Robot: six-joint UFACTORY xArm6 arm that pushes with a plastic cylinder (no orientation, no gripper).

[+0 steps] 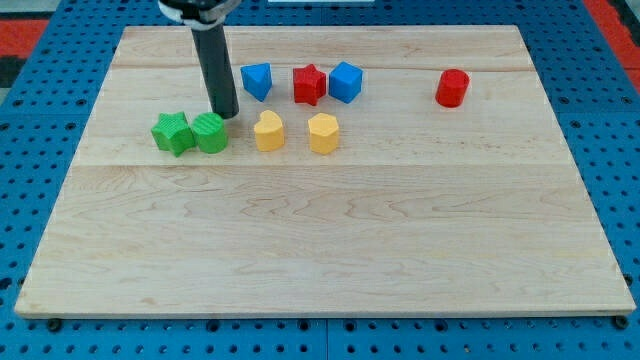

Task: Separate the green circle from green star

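The green star [172, 132] and the green circle [210, 132] sit side by side, touching, at the board's left. The star is on the view's left, the circle on its right. My tip [225, 114] stands just above and slightly right of the green circle, very close to its upper right edge. The dark rod rises from there to the view's top.
A blue triangle-like block [257, 80], a red star [309, 84] and a blue cube [345, 81] form a row above. Two yellow blocks [268, 131] [323, 132] lie right of the green circle. A red cylinder [452, 88] sits far right.
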